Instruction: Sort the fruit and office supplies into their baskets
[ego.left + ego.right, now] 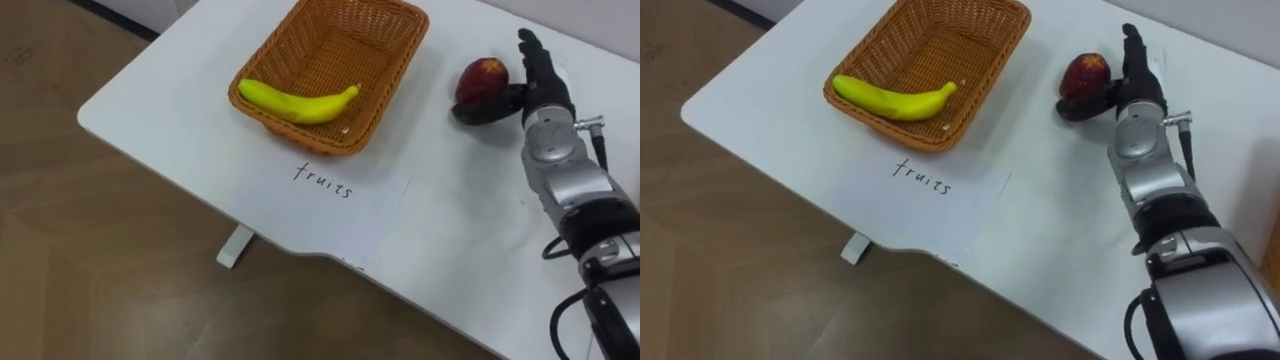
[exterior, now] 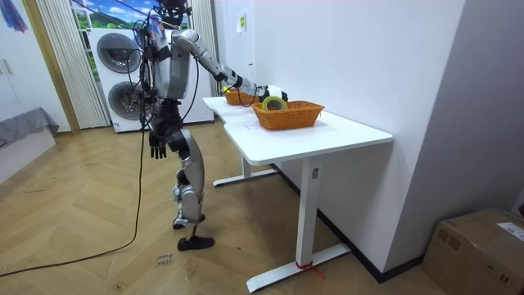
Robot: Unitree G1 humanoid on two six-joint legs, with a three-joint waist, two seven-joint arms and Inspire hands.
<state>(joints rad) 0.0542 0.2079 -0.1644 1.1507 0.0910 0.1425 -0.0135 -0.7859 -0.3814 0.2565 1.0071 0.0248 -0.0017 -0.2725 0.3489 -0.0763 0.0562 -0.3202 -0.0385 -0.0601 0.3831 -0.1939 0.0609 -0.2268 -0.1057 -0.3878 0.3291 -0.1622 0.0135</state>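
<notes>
Right hand (image 1: pixel 541 88) spread beside the apple (image 1: pixel 481 79) on the counter (image 1: pixel 450 225), fingers straight, thumb reaching along the apple's near side. Banana (image 1: pixel 297 102) lies in the basket (image 1: pixel 396 70) to the left. Left hand (image 2: pixel 158 147) hangs by the thigh; it's open
</notes>
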